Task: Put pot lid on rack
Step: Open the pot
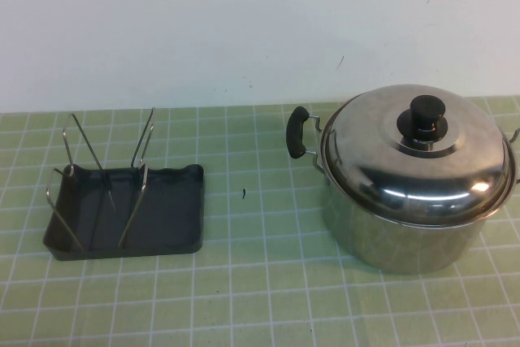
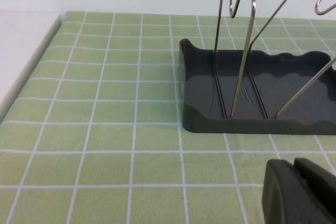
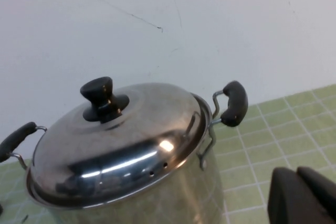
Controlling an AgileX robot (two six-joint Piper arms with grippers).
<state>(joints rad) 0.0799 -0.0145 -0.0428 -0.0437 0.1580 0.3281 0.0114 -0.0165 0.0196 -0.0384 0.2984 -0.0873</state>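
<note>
My high camera looks down over the rack (image 1: pixel 122 213) and pot (image 1: pixel 410 225); my left wrist camera sits low near the rack (image 2: pixel 252 95), my right near the pot (image 3: pixel 152 198).

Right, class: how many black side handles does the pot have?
2. One handle and the other handle sit on opposite sides of the pot, below the pot lid. The left gripper hovers near the rack; the right gripper near the pot.

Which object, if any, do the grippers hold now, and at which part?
Nothing is held. The pot lid sits on the pot; the rack is untouched. The left gripper and right gripper show shut jaws, touching nothing.
</note>
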